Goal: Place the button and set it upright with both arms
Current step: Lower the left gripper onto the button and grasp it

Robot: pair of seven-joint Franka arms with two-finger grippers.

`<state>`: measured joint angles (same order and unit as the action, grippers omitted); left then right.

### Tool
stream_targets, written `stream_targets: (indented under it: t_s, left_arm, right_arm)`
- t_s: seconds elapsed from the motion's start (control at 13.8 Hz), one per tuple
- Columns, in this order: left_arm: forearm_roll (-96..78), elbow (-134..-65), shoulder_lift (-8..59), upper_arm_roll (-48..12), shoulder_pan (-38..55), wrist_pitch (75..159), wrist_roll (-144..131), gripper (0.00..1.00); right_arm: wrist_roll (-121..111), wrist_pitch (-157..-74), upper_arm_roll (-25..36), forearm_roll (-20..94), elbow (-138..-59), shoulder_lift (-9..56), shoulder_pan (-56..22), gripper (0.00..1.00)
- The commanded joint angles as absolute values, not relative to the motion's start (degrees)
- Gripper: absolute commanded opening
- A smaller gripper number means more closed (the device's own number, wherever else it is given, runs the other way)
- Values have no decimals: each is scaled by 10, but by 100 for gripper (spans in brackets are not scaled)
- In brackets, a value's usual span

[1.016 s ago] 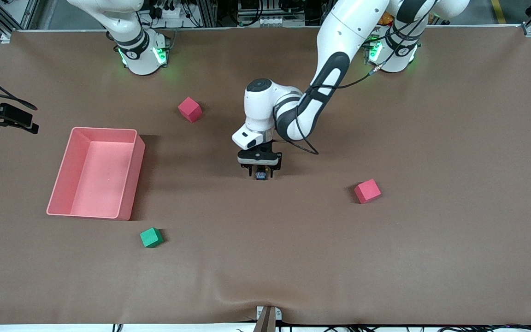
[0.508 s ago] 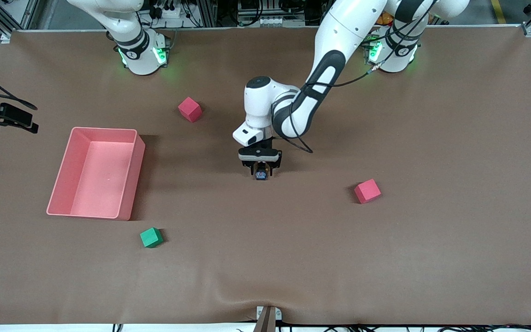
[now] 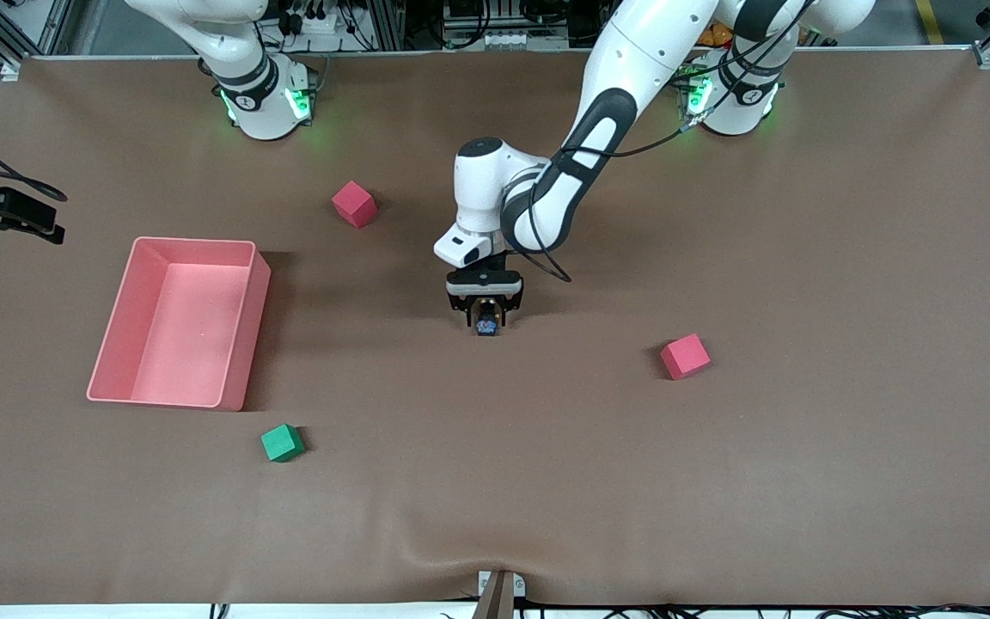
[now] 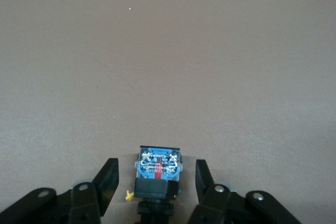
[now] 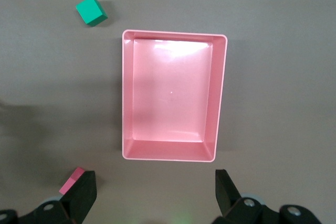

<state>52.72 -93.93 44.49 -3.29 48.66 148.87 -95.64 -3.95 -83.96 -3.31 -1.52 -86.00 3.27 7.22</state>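
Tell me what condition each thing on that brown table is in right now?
Small black button switch: lying on the table between the left pincer's fingers, not gripped.
Left pincer: down at the table, open.
Right pincer: open, waiting above the tray.
Pink plastic tray: upright, empty.

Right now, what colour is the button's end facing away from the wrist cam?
Blue, with a small red mark and silvery contacts, on the button. The body is black. Best in the left wrist view.
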Motion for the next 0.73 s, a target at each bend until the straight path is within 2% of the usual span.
stream_targets:
  t_s: [0.0,0.36,0.65]
  left_arm:
    - [548,-945,444,-27,490,1502,-980,65]
    - [548,-943,453,-27,490,1502,-980,64]
    - [550,-942,453,-27,490,1503,-978,57]
  right_arm:
    - [-37,-824,-39,-13,-859,25,74,100]
    - [-42,-817,-39,-10,-859,28,74,100]
    - [-43,-817,-39,-10,-859,28,73,100]
